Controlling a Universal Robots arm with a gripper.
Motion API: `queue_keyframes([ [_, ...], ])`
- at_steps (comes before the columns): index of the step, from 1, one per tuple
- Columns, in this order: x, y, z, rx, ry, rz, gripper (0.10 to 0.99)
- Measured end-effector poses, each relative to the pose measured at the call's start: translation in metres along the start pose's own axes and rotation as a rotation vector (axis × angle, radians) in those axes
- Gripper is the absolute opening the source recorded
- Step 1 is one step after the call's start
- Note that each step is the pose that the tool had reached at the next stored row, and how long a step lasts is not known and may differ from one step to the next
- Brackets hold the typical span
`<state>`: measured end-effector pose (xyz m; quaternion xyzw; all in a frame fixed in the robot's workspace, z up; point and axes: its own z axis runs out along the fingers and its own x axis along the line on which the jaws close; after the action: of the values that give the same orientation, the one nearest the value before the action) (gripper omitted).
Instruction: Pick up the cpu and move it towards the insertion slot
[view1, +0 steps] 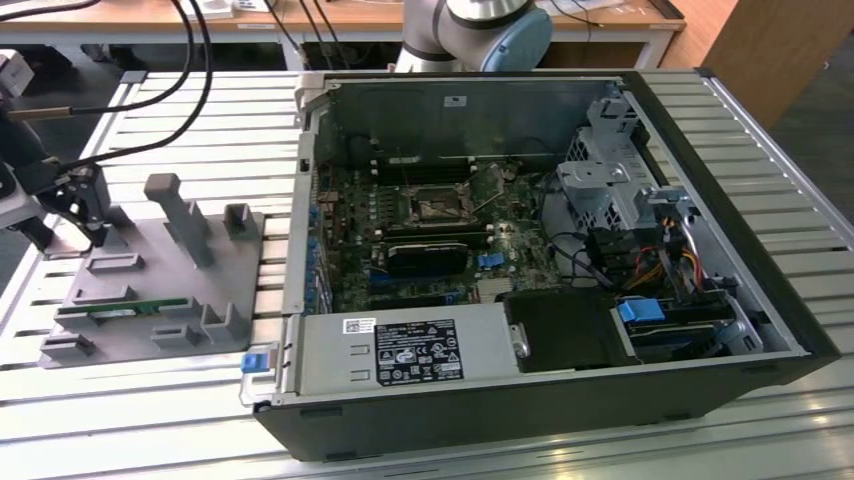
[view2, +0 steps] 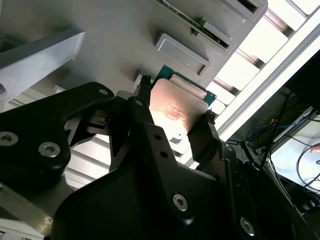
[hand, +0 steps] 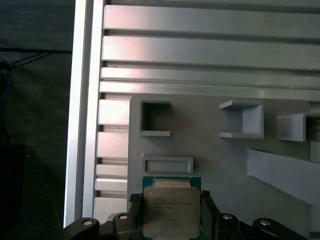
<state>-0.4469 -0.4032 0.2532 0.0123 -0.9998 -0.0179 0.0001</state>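
Cpu (hand: 171, 212), printed top, betw. jaws

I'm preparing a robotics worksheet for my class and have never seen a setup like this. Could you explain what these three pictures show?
The machine is a single robot arm with a two-fingered gripper at its end. The exterior view comes from a camera off the arm and takes in the whole scene. It shows a slatted metal table and an open computer case lying on it. Beside the case, toward the exterior view's left, is a gray holder tray for parts. The two wrist views come from cameras riding on the arm. In both, black fingers press against opposite edges of the cpu, a flat square chip, over the tray. The insertion slot, a framed square socket, sits inside the case, apart from the gripper.
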Motion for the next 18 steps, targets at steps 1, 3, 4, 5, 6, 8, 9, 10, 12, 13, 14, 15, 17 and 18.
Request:
queue_keyframes([
  [1,0.0000,0.0001,-0.0007,0.000,0.0000,0.000,0.545],
  [3,0.0000,0.0002,-0.0023,0.000,0.0000,0.000,0.545],
  [4,0.0000,0.0003,-0.0030,0.000,0.0000,0.000,0.545],
  [5,0.0000,0.0004,-0.0037,0.000,-0.0001,0.000,0.545],
  [6,0.0000,0.0005,-0.0045,0.000,-0.0001,0.000,0.545],
  [8,0.0000,0.0007,-0.0058,0.000,0.0000,0.000,0.545],
  [9,0.0000,0.0007,-0.0064,0.000,-0.0001,0.000,0.545],
  [10,0.0000,0.0008,-0.0069,0.000,-0.0001,0.000,0.545],
  [12,0.0000,0.0008,-0.0081,0.000,-0.0001,0.000,0.545],
  [13,0.0000,0.0009,-0.0086,0.000,-0.0001,0.000,0.545],
  [14,-0.0001,0.0009,-0.0091,0.000,-0.0002,0.000,0.545],
  [15,0.0000,0.0009,-0.0096,0.000,-0.0001,0.000,0.545],
  [17,0.0000,0.0010,-0.0106,0.000,0.0000,0.000,0.545],
  [18,0.0000,0.0011,-0.0112,0.000,0.0000,0.000,0.545],
])
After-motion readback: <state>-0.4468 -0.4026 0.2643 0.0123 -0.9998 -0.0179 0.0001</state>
